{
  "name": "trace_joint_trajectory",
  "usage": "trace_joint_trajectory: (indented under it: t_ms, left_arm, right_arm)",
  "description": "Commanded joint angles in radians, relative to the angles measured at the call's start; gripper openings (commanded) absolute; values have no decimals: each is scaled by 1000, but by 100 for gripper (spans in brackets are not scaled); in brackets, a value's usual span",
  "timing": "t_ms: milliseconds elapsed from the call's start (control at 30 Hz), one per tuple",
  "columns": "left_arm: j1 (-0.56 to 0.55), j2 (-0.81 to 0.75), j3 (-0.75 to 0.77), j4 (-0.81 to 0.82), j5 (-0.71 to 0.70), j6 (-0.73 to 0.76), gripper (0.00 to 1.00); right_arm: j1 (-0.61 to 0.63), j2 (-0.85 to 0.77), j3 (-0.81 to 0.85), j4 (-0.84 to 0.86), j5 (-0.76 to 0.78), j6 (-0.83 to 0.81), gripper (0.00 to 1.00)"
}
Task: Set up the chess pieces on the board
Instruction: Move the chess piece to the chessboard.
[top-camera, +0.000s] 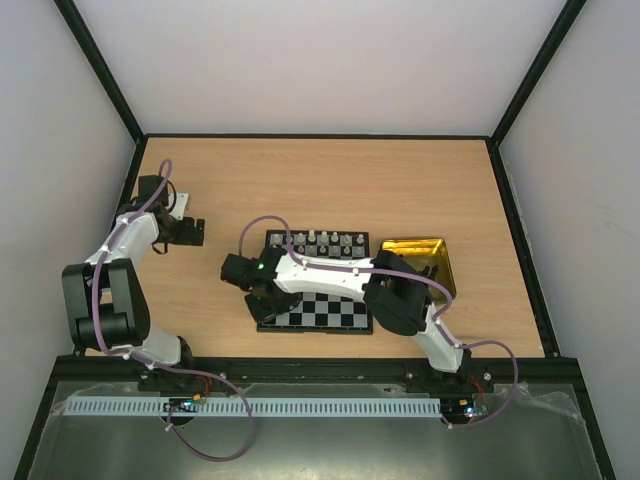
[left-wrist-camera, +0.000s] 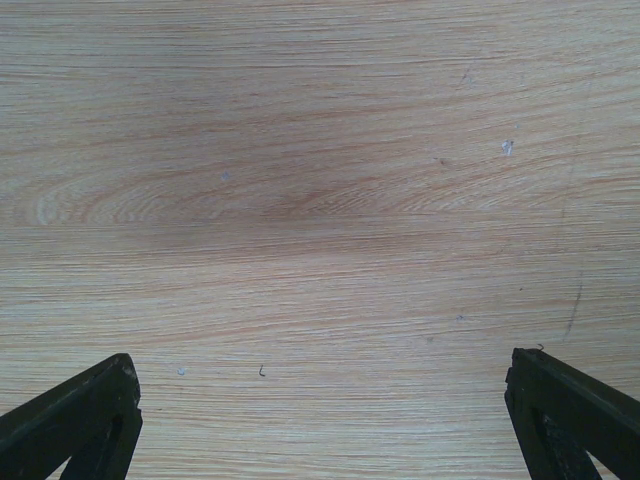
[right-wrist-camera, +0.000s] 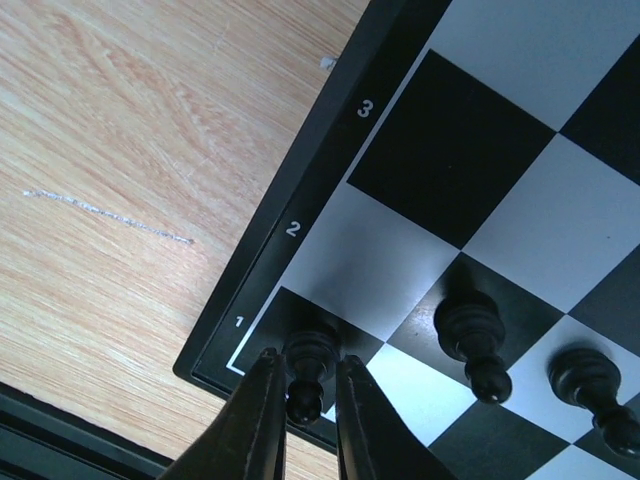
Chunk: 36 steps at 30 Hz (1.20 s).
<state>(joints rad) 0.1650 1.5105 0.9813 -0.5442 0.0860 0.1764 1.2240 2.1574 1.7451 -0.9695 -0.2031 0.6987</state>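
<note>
At a corner of the black-and-silver chessboard (right-wrist-camera: 300, 190), right gripper (right-wrist-camera: 306, 360) flanks a tiny black chess piece (right-wrist-camera: 312, 350).
Whether it pinches cannot be told; left gripper (left-wrist-camera: 320, 365) spread wide over wooden table (left-wrist-camera: 320, 150).

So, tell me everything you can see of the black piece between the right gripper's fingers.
The black piece is glossy, plastic-looking, with a round base, ringed collar and knob head. It stands upright on the board's dark corner square beside the rim mark 1. The right gripper flanks its top with both fingers; contact is unclear.
</note>
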Motion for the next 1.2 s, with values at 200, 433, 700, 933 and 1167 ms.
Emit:
trace_joint_trajectory:
  t_ms: [200, 433, 700, 933, 1167]
  left_arm:
    - [10, -2, 5, -7, 0, 14, 99]
    - [13, 2, 11, -9, 0, 18, 99]
    - [16, 8, 15, -9, 1, 20, 99]
    - [18, 10, 19, -9, 3, 22, 99]
    - [19, 7, 14, -9, 8, 22, 99]
  right_arm:
    - [-17, 26, 10, -3, 5, -15, 7]
    - [-41, 30, 20, -12, 14, -27, 7]
    - [-56, 48, 44, -16, 15, -38, 7]
    - [-58, 69, 73, -29, 7, -47, 6]
    - [-57, 54, 46, -18, 11, -37, 7]
